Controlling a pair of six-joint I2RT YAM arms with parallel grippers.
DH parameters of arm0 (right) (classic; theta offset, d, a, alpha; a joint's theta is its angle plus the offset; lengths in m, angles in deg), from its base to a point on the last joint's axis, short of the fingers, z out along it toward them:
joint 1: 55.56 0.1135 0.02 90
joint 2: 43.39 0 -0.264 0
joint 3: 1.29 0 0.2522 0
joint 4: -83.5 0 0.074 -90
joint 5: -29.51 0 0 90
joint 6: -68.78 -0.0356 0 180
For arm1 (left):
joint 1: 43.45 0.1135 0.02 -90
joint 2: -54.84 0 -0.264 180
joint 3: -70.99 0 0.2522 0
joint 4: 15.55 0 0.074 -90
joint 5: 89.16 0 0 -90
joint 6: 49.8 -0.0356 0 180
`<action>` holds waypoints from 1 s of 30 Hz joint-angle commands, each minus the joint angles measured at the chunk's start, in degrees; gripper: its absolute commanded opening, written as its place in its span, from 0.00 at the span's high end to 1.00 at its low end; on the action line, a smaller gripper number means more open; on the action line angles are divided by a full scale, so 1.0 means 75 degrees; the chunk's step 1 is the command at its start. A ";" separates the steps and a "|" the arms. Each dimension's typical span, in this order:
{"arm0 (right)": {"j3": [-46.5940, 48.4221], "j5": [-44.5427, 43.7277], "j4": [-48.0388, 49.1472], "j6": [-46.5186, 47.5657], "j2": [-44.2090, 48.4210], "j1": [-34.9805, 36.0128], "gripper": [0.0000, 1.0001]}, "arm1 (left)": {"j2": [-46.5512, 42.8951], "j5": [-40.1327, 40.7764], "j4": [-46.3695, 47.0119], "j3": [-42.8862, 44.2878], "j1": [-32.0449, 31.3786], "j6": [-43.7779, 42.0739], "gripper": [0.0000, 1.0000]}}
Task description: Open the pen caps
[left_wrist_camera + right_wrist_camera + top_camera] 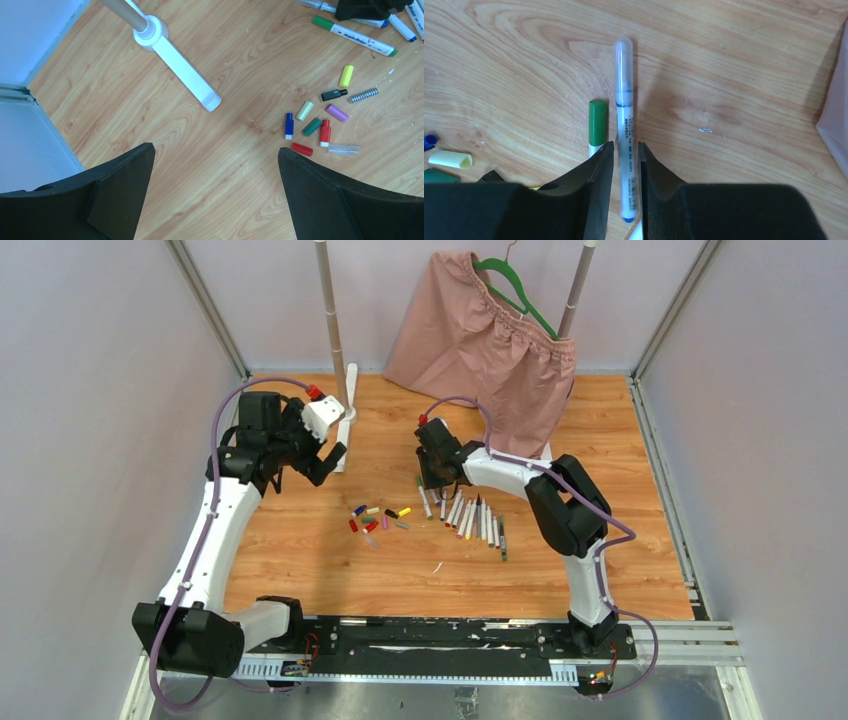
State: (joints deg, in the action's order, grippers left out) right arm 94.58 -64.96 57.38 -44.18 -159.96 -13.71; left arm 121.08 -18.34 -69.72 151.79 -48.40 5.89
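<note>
Wood desk point(330, 570), right of the loose caps point(325, 132): right claw point(625, 147), narrow, is closing around a blue pen point(625, 120); left claw point(215, 150) hovers wide and should pinch its clear cap point(623, 65) squarely, pulling straight.

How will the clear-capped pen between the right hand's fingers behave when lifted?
The clear-capped pen looks thin, rigid and light, so it should lift without sagging. Its round, smooth barrel may swivel in the right hand, which straddles it near one end. Released, it would likely roll on the table.
</note>
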 commanded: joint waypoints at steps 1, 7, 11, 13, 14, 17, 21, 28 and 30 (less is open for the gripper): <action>0.0020 -0.0089 -0.0250 -0.0043 -0.0354 0.0095 0.72 | 0.0004 -0.0302 0.0016 -0.0047 0.0033 0.0006 0.00; -0.0060 -0.0394 -0.0251 0.0046 -0.0349 0.0182 0.74 | 0.0031 -0.0349 0.0019 -0.0010 0.0039 -0.0019 0.00; -0.0020 -0.0431 -0.0251 0.0126 -0.0336 0.0218 0.81 | 0.0045 -0.0482 0.0013 -0.0018 0.0039 0.0050 0.00; 0.0044 -0.0433 -0.0258 0.0179 -0.0341 0.0220 0.86 | 0.0026 -0.0633 0.0018 -0.0032 0.0039 0.0068 0.00; 0.0102 -0.0460 -0.0310 0.0202 -0.0330 0.0215 0.89 | 0.0003 -0.0742 0.0002 -0.0052 0.0039 0.0029 0.00; 0.0208 -0.0232 -0.0370 0.0266 -0.0106 0.0099 0.97 | -0.0204 -0.1320 -0.0152 -0.0202 0.0039 -0.0305 0.00; 0.0370 0.0361 -0.0485 0.0521 0.0320 -0.0070 1.00 | -0.0398 -0.1745 -0.0151 -0.0515 0.0033 -0.0663 0.00; 0.0426 0.1797 -0.0867 0.0815 0.0879 -0.0142 1.00 | -0.0825 -0.1822 -0.0273 -0.1133 0.0039 -0.2191 0.00; 0.0354 0.2282 -0.0984 0.0835 0.1025 -0.0146 1.00 | -0.1012 -0.1804 -0.0321 -0.1407 0.0039 -0.3011 0.00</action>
State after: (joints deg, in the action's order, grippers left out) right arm 96.22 -55.89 54.06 -39.72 -155.76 -14.33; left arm 116.07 -30.30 -70.64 144.21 -48.40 -5.23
